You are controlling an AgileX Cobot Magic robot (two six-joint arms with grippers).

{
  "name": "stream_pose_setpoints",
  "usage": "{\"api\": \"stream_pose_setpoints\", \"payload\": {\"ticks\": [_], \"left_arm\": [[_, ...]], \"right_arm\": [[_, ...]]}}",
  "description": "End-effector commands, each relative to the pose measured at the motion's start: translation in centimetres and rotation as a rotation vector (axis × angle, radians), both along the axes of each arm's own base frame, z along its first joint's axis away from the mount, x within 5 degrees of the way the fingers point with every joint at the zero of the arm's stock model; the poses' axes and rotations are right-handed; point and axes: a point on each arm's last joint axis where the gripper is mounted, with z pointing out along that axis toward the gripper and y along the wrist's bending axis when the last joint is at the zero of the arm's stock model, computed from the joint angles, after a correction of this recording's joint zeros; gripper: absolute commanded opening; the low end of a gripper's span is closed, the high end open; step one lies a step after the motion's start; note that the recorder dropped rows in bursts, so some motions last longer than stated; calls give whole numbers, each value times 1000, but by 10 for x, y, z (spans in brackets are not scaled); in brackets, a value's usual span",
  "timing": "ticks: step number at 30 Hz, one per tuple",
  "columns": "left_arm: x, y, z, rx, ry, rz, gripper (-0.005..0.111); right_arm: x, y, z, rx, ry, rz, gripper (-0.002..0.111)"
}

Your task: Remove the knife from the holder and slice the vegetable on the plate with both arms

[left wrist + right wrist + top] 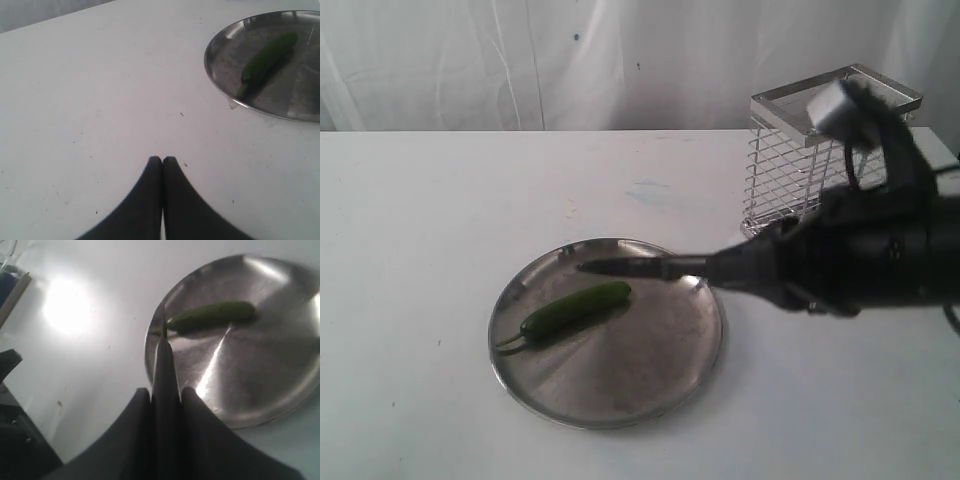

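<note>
A green chilli pepper (575,308) (265,57) (212,315) lies on the steel plate (650,385) (220,60) (260,385). My right gripper (745,265) (166,390) is shut on the black knife (630,267) (163,352), whose blade points left over the plate's far part, just above and behind the pepper. In the right wrist view the blade tip reaches toward the pepper's stem end. My left gripper (162,159) is shut with nothing in it, over bare table, apart from the plate; the exterior view does not show it. The wire holder (790,165) stands behind the right arm.
The white table (440,220) runs out to a white curtain (520,60) at the back. Dark equipment shows at the edge of the right wrist view (10,390).
</note>
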Motion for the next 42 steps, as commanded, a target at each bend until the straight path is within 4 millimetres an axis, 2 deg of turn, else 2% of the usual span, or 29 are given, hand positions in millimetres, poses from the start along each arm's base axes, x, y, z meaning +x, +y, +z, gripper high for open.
{"api": "stream_pose_setpoints", "payload": {"ticks": [1, 7, 9, 10, 13, 14, 16, 20, 27, 30, 32, 34, 36, 38, 40, 42], "left_arm": [[0, 0, 0, -12, 2, 0, 0], [0, 0, 0, -5, 1, 0, 0], [1, 0, 4, 7, -50, -1, 0], [3, -1, 9, -102, -94, 20, 0], [4, -5, 22, -777, -99, 128, 0], [4, -6, 24, -929, -84, 151, 0], [4, -5, 26, -1055, -77, 170, 0], [5, -4, 28, -1078, -94, 176, 0], [6, 0, 34, -1075, -182, 189, 0], [6, 8, 42, -1096, -310, 211, 0], [3, 21, 56, -1215, -503, 262, 0], [2, 31, 65, -1311, -622, 319, 0], [7, 27, 85, -1244, -602, 283, 0], [16, 13, 109, -1009, -527, 184, 0], [32, -1, 122, -673, -458, 74, 0], [49, -16, 125, -546, -425, -65, 0]], "right_arm": [[-17, 3, -21, 112, -4, 55, 0], [-28, 9, -18, 224, -57, 182, 0], [-29, 10, -17, 249, -29, 177, 0], [-29, 10, -16, 264, -4, 162, 0], [-27, 10, -15, 319, 73, 100, 0], [-26, 10, -14, 338, 80, 87, 0], [-24, 10, -11, 369, 85, 68, 0], [-22, 9, -10, 387, 68, 40, 0], [-10, 2, -16, 274, -10, -71, 0], [-5, -2, -19, 222, -28, -138, 0], [-3, -4, -21, 195, -46, -158, 0], [-3, -5, -21, 192, -45, -162, 0], [-3, -3, -22, 205, -31, -147, 0], [-1, 1, -22, 227, -5, -122, 0], [3, 4, -21, 246, 15, -102, 0], [10, 6, -21, 241, 17, -109, 0]]}}
